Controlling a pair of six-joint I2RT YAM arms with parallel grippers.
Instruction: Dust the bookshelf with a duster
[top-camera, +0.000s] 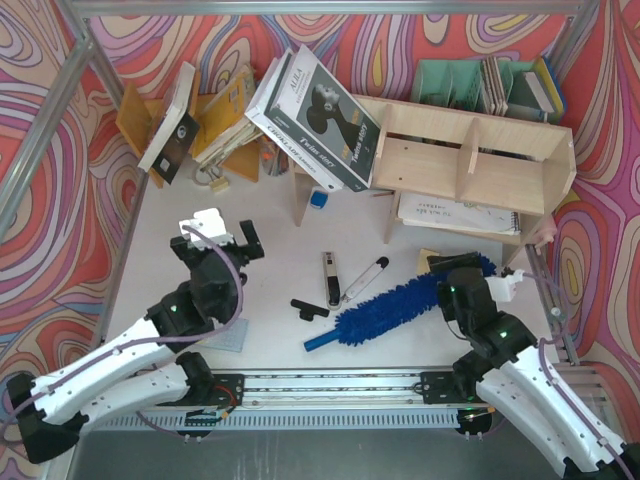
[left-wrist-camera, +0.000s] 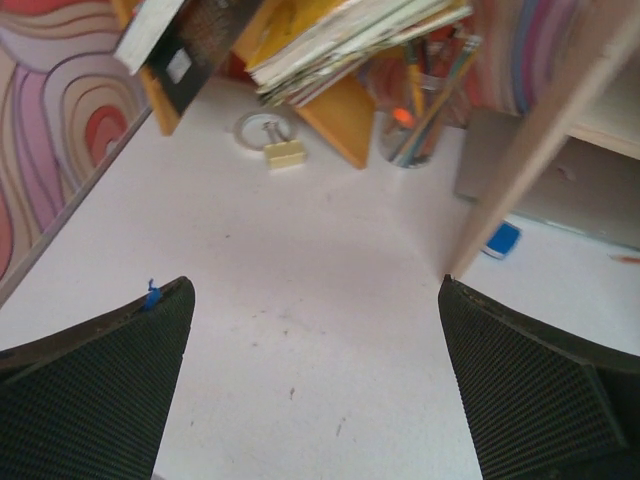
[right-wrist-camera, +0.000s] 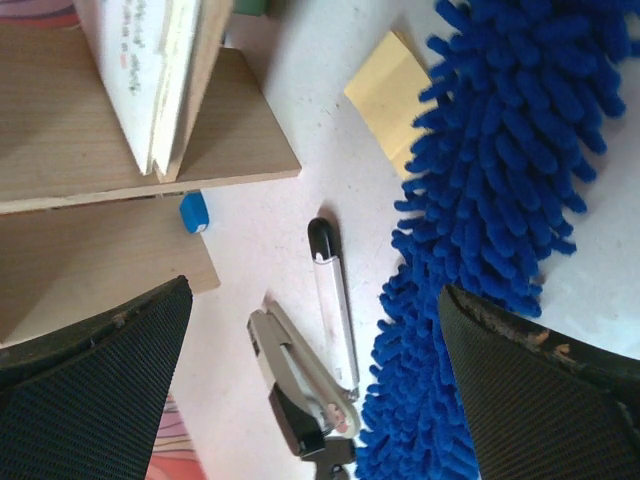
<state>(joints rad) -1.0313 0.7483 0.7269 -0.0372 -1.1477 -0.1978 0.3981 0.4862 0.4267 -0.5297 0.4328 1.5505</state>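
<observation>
The bright-blue fluffy duster (top-camera: 395, 305) lies slantwise on the white table, its slim handle (top-camera: 320, 343) pointing to the near left. My right gripper (top-camera: 456, 268) hovers over the duster's far end with its jaws wide apart. In the right wrist view the duster (right-wrist-camera: 500, 150) runs under the right finger (right-wrist-camera: 540, 390), and my right gripper (right-wrist-camera: 315, 288) grips nothing. The plywood bookshelf (top-camera: 470, 150) stands at the back right, and its boards (right-wrist-camera: 60, 120) show close by. My left gripper (top-camera: 215, 235) is open over bare table at the left, also empty in its own view (left-wrist-camera: 315, 285).
A stapler (top-camera: 330, 278), a white pen (top-camera: 365, 280) and a black tool (top-camera: 309, 307) lie left of the duster. A yellow note (top-camera: 430, 258) sits by the shelf. Books lean on an orange rack (top-camera: 215, 130). Green file holders (top-camera: 450, 80) stand behind.
</observation>
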